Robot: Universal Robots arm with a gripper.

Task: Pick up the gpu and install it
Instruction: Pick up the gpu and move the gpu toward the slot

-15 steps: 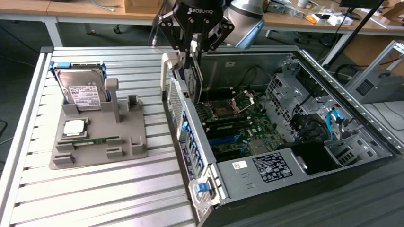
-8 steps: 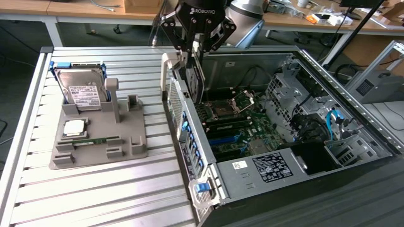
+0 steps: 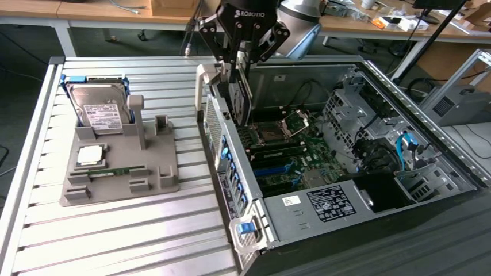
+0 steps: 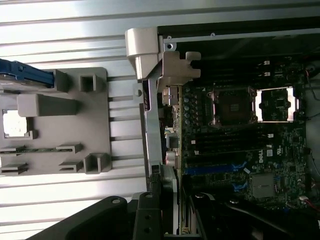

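The gpu hangs upright and edge-on, a thin dark card held from above by my gripper, which is shut on its top edge. It hovers over the rear wall of the open computer case, just above the motherboard. In the wrist view the card's silver bracket is at its far end from my gripper fingers, lying by the case's corner away from the blue slot of the motherboard. Whether the card's lower edge touches a slot I cannot tell.
A grey holder fixture stands on the slatted table at the exterior view's left. It carries a silver hard drive, a processor chip and a green memory stick. Desks with clutter run along the back.
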